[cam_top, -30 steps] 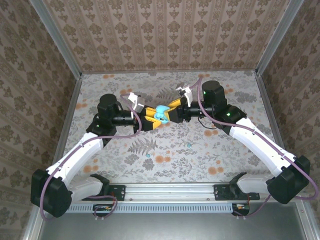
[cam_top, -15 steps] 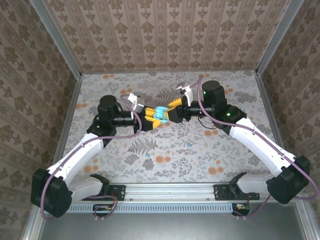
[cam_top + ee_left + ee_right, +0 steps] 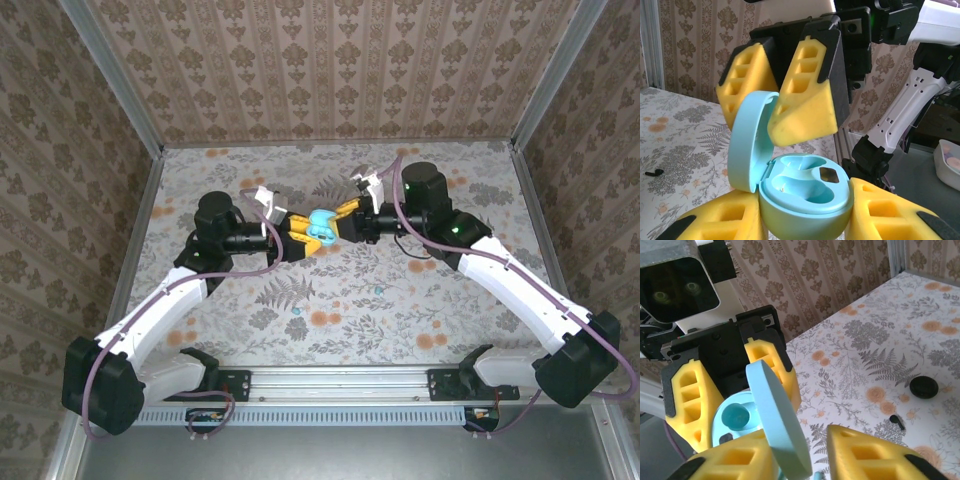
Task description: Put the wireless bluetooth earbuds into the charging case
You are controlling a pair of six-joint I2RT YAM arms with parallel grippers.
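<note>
Charging case [image 3: 805, 212] lid within right end effector [image 3: 761, 126], table [image 3: 685, 150] open around

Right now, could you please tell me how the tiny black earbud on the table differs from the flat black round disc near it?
The tiny black stemmed earbud is smaller than the flat black round disc. The earbud has a short stem; the disc is plainly round. Both are black and lie on the floral table.
</note>
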